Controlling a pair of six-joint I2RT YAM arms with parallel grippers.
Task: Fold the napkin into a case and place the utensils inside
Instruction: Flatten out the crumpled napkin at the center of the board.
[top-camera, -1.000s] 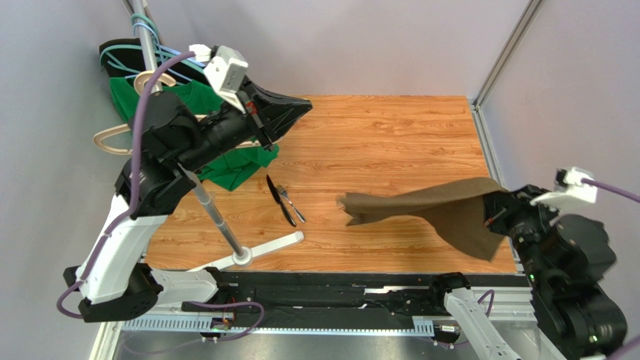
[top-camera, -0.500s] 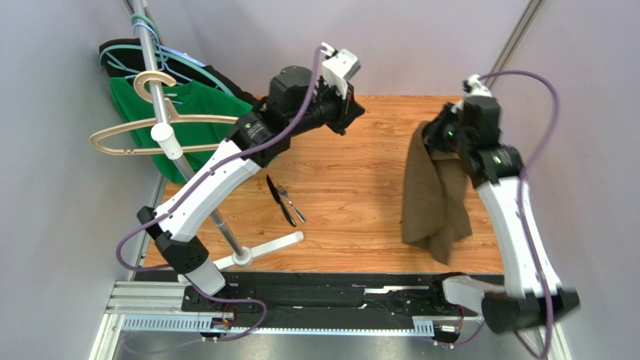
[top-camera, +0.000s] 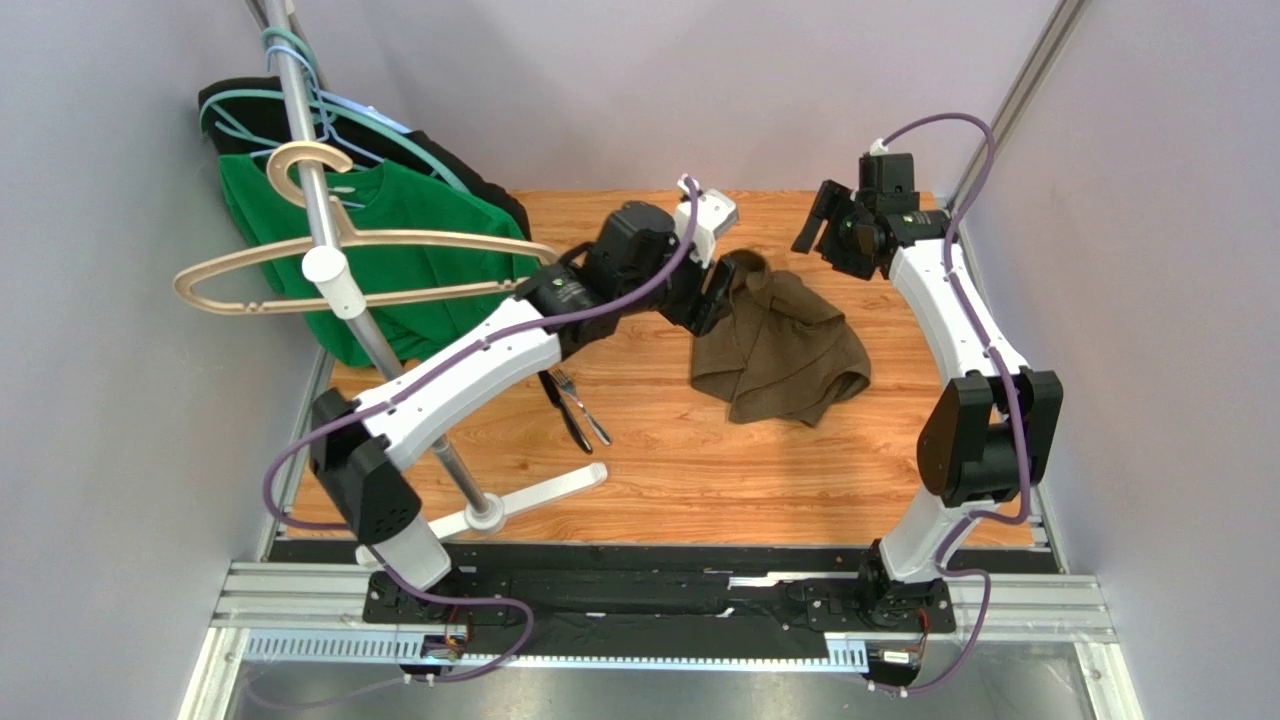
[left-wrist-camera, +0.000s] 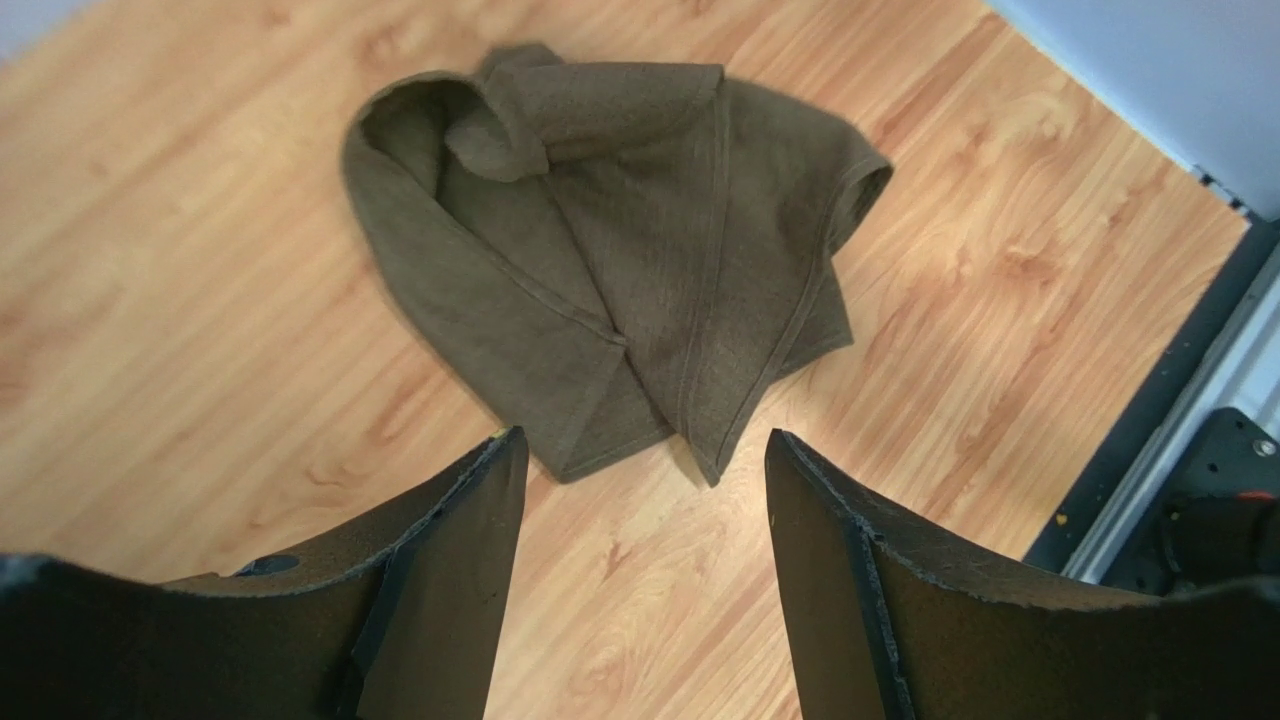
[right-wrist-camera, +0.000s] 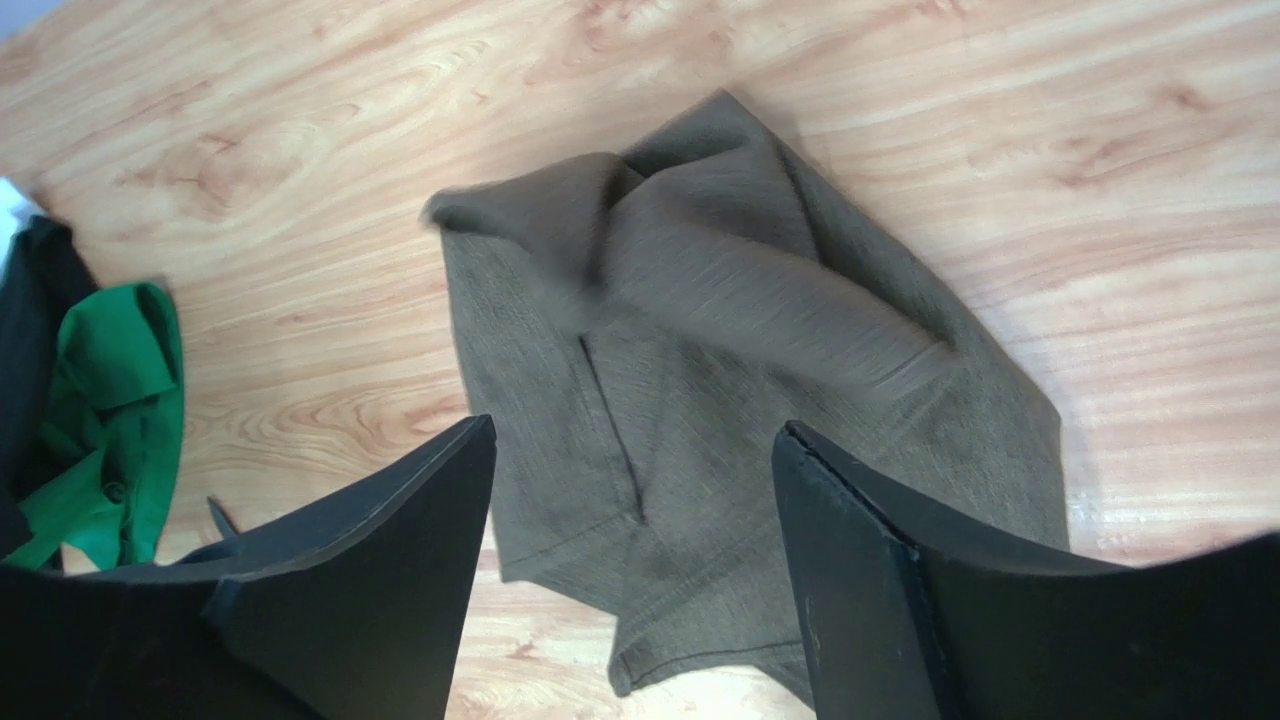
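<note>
Your dark olive-brown cloth napkin (top-camera: 781, 345) lies crumpled at the far middle of the wood-grain table (top-camera: 721, 465), left gripper (left-wrist-camera: 643, 450) and right gripper (right-wrist-camera: 631, 435) both spread open and empty above it; the black knife and silver fork (top-camera: 574, 405) wait well apart to its left, nothing folded yet

napkin (top-camera: 781, 348) on table (top-camera: 721, 458), utensils (top-camera: 574, 408) to its left, shirt (top-camera: 403, 273) behind the utensils
</note>
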